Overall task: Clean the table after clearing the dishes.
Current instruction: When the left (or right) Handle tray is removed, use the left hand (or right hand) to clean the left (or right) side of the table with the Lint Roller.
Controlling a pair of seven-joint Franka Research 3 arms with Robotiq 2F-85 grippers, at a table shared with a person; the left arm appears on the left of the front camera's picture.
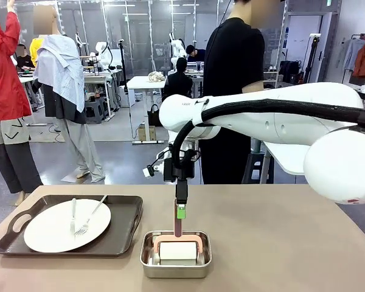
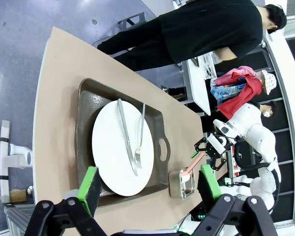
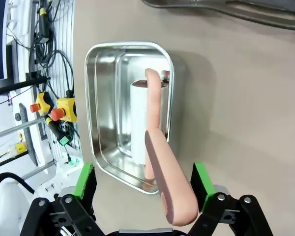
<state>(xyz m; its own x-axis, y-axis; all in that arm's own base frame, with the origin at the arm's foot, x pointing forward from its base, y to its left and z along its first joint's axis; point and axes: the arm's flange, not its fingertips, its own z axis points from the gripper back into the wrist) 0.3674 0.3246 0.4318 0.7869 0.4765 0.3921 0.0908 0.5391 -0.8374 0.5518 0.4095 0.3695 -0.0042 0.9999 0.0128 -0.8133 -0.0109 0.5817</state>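
Observation:
A white plate [image 1: 67,226] with two pieces of metal cutlery [image 1: 88,219] lies on a dark brown handled tray [image 1: 125,210] at the left of the beige table [image 1: 280,243]. From high above, the left wrist view shows the plate [image 2: 113,157] and tray [image 2: 88,103], with my left gripper [image 2: 148,181] open and nothing between its pads. My right gripper [image 1: 181,213] hangs over a steel pan [image 1: 175,272] holding a white lint roller [image 1: 177,252]. Its pink handle [image 3: 167,172] rises between the green pads [image 3: 202,181], which stand apart from it; the gripper [image 3: 143,178] is open.
A person in black [image 1: 234,91] stands at the table's far edge, behind my right arm. The steel pan [image 3: 101,98] sits near the front edge, just right of the tray. Bare tabletop stretches to the right of the pan.

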